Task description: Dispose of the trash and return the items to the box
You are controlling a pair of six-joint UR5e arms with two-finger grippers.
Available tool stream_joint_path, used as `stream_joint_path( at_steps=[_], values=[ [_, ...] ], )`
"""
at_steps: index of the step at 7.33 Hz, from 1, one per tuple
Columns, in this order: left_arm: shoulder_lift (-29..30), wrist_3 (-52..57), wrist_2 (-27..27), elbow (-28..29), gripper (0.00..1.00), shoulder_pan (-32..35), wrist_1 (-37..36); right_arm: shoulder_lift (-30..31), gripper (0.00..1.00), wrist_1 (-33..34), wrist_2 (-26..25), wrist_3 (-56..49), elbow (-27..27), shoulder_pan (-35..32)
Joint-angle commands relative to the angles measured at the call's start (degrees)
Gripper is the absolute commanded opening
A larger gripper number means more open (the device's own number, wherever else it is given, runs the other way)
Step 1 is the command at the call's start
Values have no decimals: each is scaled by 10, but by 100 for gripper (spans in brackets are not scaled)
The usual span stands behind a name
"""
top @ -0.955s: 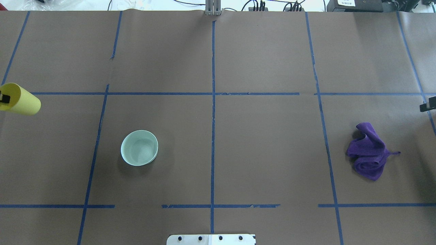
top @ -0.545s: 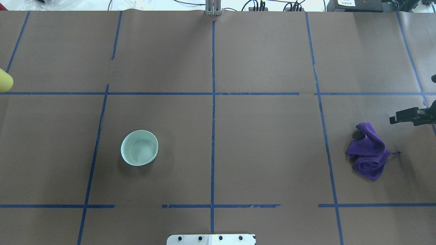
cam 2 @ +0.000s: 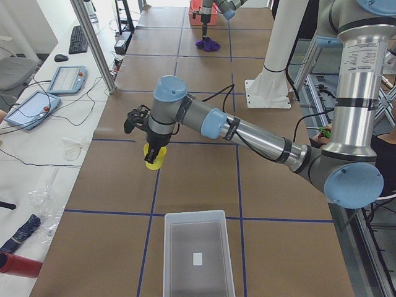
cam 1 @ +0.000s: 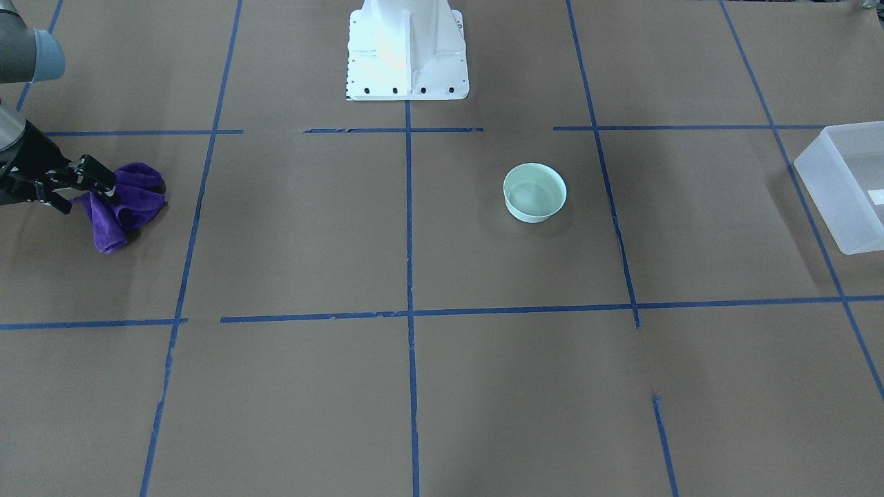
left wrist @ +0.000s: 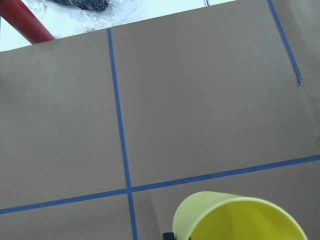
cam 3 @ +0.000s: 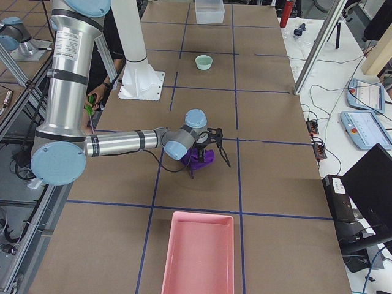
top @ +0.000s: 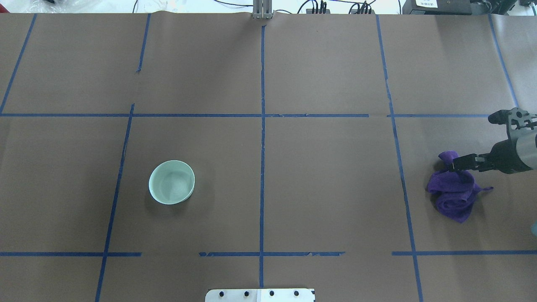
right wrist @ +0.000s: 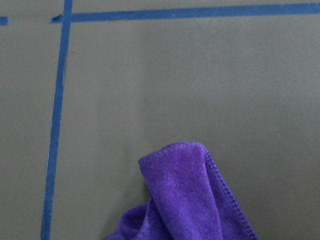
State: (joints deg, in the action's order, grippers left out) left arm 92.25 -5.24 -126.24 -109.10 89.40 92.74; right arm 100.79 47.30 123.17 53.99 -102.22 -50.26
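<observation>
The yellow cup [cam 2: 153, 159] is pinched by the left jaws and is held above the worktop [cam 2: 198, 179], at about 11 o'clock from the box [cam 2: 195, 214] in the left side view. The right jaws are spread over the purple cloth [top: 455, 195], at its 12 o'clock edge in the overhead view.

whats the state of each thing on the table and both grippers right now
yellow cup: in the air at the left gripper, short of the box
left gripper: shut on the yellow cup
box: on the table, cup not in it
purple cloth: crumpled on the table
right gripper: open, just over the purple cloth
mint bowl: upright on the table
</observation>
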Motion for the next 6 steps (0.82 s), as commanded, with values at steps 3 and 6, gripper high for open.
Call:
stream_joint_path(
  at_steps=[3,6],
  values=[
    [22,109,42,91,0,53,1,19,65,4,-22,5,-2,47],
    [19,130,42,190,0,68,78,33,0,4,-17,4,-21,44]
  ],
)
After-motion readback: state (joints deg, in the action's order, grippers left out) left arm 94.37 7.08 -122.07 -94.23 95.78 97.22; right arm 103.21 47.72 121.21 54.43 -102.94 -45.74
